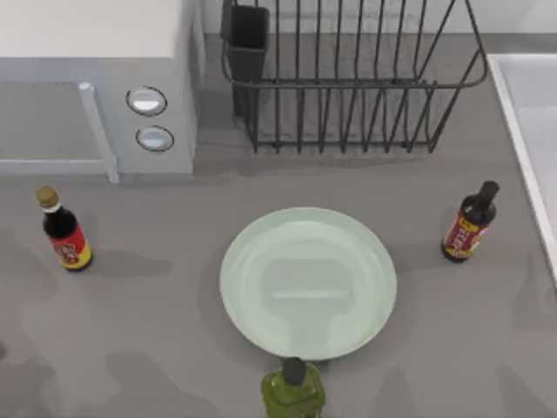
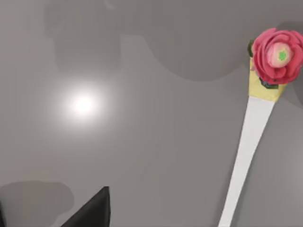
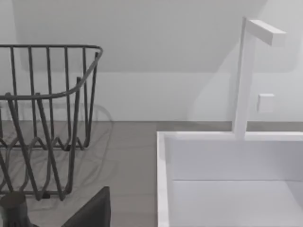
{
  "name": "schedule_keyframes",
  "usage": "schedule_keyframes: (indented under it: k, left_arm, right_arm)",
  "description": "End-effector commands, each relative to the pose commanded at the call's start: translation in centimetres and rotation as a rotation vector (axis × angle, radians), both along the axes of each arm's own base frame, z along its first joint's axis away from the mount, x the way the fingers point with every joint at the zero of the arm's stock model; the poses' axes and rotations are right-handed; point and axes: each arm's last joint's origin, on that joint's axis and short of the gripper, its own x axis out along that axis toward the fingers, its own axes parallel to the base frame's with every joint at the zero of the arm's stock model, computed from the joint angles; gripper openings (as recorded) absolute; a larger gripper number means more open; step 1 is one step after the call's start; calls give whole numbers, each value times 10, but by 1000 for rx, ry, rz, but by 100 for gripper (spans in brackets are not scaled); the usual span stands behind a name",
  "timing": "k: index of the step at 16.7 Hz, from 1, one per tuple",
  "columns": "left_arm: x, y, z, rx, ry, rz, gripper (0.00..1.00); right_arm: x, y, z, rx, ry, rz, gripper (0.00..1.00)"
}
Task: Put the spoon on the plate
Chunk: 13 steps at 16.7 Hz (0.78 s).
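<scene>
Left wrist view: left gripper [image 2: 90, 210] is hovering over bare table [image 2: 142, 142]; finger opening cannot be told, nothing visibly held. Spoon [image 2: 253, 137] is lying flat nearby, ungrasped. Plate [image 1: 261, 261] is sitting empty mid-table. Pickup and placing are both remaining, I judge.

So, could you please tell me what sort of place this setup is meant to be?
Most likely a simulated kitchen counter: a microwave stands at the back left, a wire dish rack sits behind the plate, and a white sink with a faucet lies on the right.
</scene>
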Motion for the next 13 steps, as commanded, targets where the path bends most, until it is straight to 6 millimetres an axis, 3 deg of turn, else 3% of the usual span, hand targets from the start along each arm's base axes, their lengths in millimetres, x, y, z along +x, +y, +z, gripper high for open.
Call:
schedule_keyframes:
  k: [5, 13]
  left_arm:
    - [25, 25, 0, -49, 258, -164, 100]
    - [29, 29, -1, -63, 295, -197, 100]
  right_arm:
    - [0, 0, 0, 0, 0, 0, 100]
    - [0, 0, 0, 0, 0, 0, 100]
